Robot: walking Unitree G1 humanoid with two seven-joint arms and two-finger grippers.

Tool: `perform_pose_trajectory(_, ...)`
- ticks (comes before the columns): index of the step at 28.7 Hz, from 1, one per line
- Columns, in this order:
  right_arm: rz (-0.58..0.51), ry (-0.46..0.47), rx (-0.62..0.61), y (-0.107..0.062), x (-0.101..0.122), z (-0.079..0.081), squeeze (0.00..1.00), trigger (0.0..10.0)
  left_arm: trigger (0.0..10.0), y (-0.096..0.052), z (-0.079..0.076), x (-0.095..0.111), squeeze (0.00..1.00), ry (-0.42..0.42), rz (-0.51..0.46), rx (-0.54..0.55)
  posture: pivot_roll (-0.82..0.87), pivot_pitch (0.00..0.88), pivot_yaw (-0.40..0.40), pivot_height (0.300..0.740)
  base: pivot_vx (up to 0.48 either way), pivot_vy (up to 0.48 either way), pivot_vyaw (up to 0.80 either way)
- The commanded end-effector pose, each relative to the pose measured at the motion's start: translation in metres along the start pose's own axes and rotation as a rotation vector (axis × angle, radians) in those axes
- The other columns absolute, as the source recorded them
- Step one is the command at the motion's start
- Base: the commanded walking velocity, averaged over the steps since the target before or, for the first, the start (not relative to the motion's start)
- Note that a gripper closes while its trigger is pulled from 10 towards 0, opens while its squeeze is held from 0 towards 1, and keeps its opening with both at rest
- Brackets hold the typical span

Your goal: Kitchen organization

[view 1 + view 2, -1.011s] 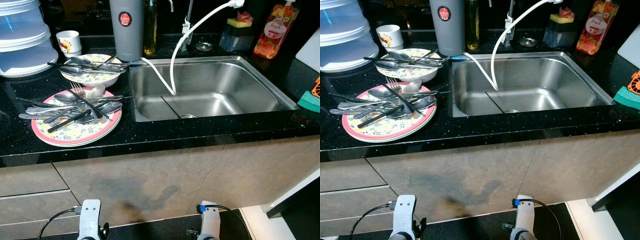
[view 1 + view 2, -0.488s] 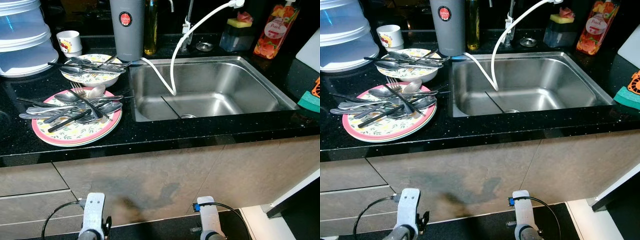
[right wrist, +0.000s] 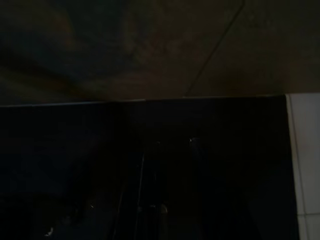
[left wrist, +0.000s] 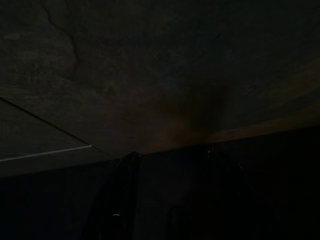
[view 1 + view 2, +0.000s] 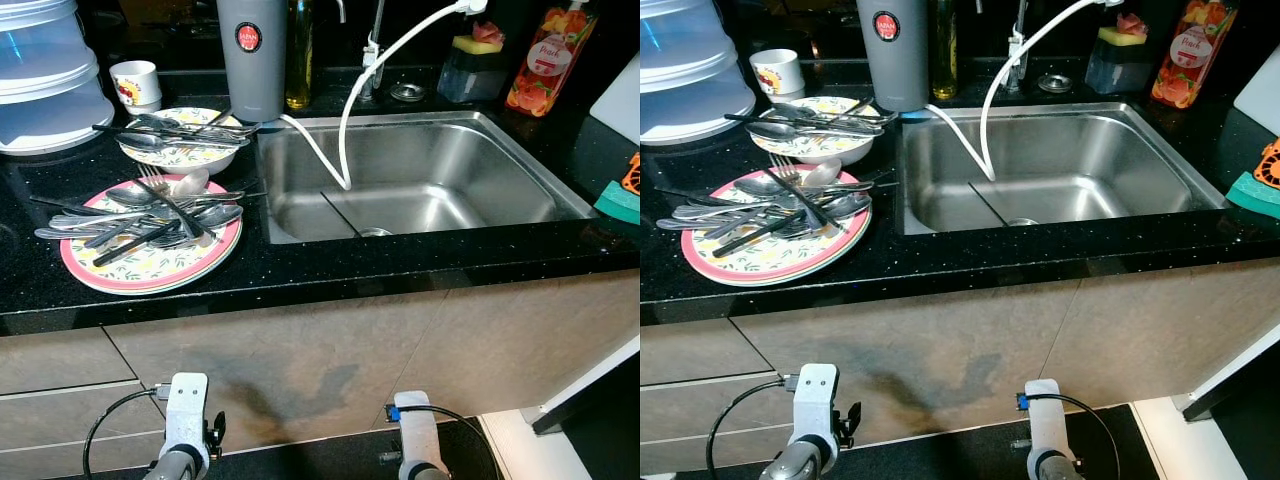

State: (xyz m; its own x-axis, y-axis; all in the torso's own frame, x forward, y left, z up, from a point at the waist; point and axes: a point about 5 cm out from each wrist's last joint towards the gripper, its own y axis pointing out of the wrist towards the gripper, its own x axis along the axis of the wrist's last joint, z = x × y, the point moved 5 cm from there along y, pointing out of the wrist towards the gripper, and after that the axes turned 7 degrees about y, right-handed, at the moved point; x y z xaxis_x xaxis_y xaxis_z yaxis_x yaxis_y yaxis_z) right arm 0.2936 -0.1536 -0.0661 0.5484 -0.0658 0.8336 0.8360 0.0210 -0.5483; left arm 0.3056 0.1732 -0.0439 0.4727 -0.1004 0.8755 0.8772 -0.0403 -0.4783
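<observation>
A pink-rimmed floral plate lies on the black counter left of the sink, heaped with several spoons, forks and knives. Behind it a floral bowl carries more cutlery across its rim. The steel sink holds a thin dark stick and a bend of a white hose. My left arm and right arm hang low in front of the cabinet, well below the counter. The left gripper and right gripper show as faint dark shapes against the cabinet front and floor.
A grey canister, an oil bottle and a small cup stand at the back. Stacked clear containers fill the far left. A sponge holder and orange soap bottle sit behind the sink. Drawers are at lower left.
Both arms have risen slightly at the bottom of the eye views, the left one more. Nothing on the counter has moved.
</observation>
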Motion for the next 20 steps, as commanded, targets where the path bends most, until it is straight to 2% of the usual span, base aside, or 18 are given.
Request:
perform_pose_trajectory(1,-0.01,0.055,-0.01,-0.003,-0.005,0.0,0.0,10.0,10.0,-0.004,0.0,-0.009,0.0,-0.013,0.012,-0.002,-0.01,0.197,-0.006,0.74,0.0,0.0,0.0)
perform_pose_trajectory(5,-0.034,0.041,0.018,-0.003,-0.002,0.003,0.0,10.0,10.0,-0.004,-0.002,-0.004,0.0,-0.011,-0.01,-0.017,-0.01,0.197,-0.006,0.74,0.0,0.0,0.0)
perform_pose_trajectory(15,0.058,-0.01,-0.022,-0.003,-0.014,-0.002,0.0,10.0,10.0,-0.006,-0.001,-0.01,0.0,0.002,0.014,-0.017,-0.01,0.198,-0.006,0.74,0.0,0.0,0.0)
perform_pose_trajectory(20,0.048,0.003,0.017,-0.003,-0.013,0.002,0.0,10.0,10.0,-0.008,0.0,-0.011,0.0,0.004,0.008,-0.022,-0.01,0.2,-0.007,0.74,0.0,0.0,0.0)
